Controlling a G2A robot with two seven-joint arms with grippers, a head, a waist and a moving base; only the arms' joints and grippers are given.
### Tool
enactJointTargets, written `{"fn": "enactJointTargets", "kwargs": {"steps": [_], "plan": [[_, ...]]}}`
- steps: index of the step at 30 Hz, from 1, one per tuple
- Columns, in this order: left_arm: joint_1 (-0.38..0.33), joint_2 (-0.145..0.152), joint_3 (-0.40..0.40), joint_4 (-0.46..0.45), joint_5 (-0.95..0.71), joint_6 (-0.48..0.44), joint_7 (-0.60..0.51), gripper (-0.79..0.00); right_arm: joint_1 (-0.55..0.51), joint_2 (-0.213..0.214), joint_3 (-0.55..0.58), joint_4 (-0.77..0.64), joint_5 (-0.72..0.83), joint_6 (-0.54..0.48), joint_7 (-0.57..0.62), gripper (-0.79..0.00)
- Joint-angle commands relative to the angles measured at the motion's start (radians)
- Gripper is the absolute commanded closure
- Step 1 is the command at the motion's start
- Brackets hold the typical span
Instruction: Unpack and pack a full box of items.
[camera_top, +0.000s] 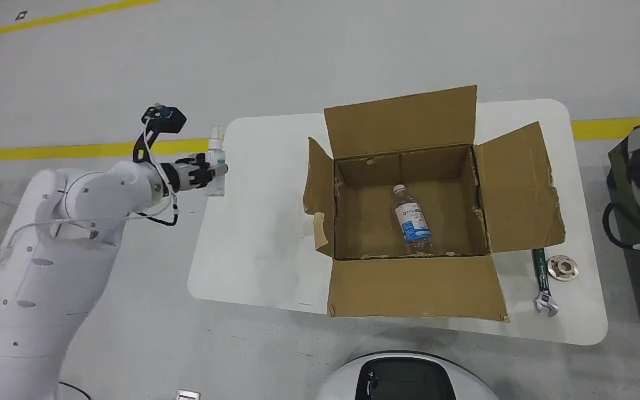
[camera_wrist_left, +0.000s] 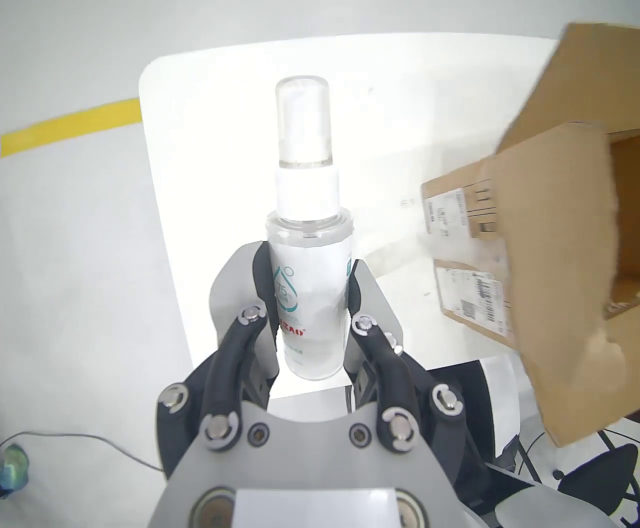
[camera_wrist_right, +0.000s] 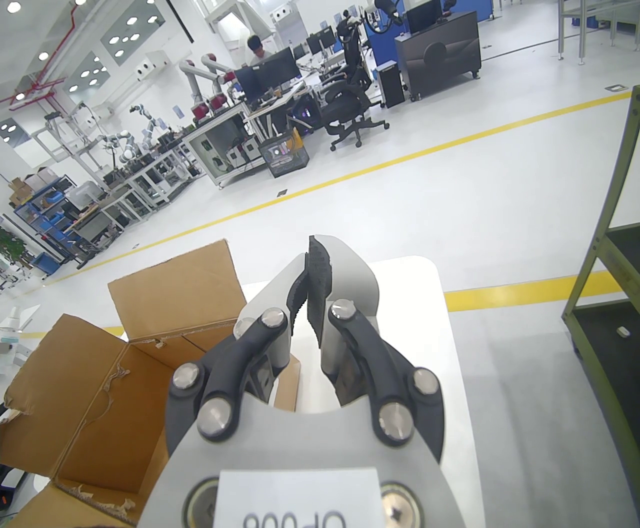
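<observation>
Bright ceiling light, glare on table (camera_wrist_left: 210, 150)

Bare counter (camera_top: 258, 235) lies open ahead of the left pincer (camera_top: 213, 172), which grips a spray bottle (camera_wrist_left: 306, 235); beyond, the box (camera_top: 318, 182) stands with its near flap raised, blocking low entry.

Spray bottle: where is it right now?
In the top view the spray bottle is held upright in the left claw at the far left corner of the table, well apart from the open box.

white table (camera_top: 250, 255) stands on pale floor (camera_top: 120, 60) crossed by yellow line (camera_top: 60, 153).
</observation>
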Motion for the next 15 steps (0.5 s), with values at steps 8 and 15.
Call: {"fn": "enactJointTargets", "kwargs": {"steps": [8,15], "plan": [[0.111,0.029,-0.115,-0.189,-0.181,-0.068,-0.052,0.000,0.000,0.000,0.000,0.000,0.000,0.000,0.000,-0.034],[0.110,0.024,-0.113,-0.212,-0.223,-0.103,-0.068,0.000,0.000,0.000,0.000,0.000,0.000,0.000,0.000,-0.031]]}}
